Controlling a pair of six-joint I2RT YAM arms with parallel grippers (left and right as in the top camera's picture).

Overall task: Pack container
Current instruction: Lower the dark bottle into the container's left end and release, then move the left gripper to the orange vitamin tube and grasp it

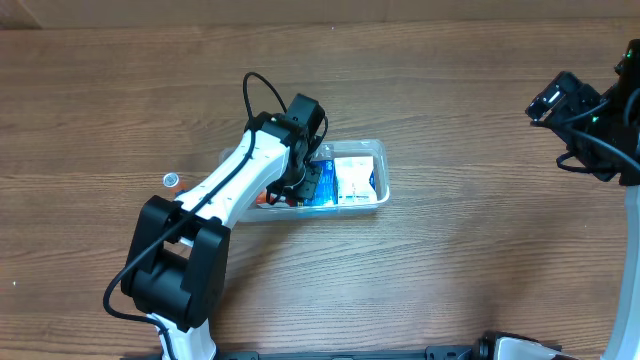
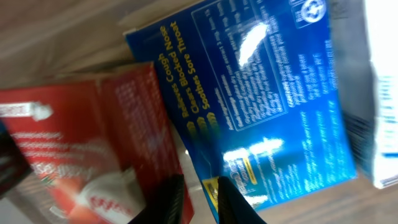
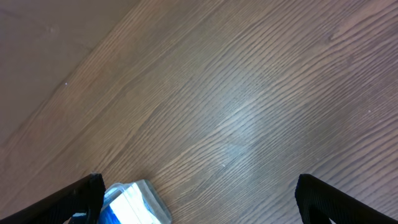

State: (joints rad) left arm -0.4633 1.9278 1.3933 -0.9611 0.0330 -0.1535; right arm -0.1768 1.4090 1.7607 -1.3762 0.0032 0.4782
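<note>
Blue box (image 2: 261,106) in container (image 1: 384,176) seemingly reads "Soothes Sore Throat".

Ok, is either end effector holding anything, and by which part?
The right end effector is open and empty. The left end effector is down at the container by the blue box; whether it grips anything cannot be told.

Clear container (image 1: 377,146), blue box (image 2: 267,106) with white print, red-and-white box (image 2: 93,143); brown wood-grain table (image 3: 249,93)

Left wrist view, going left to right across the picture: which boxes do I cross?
red box → blue box → white box, cut off by the right edge.
</note>
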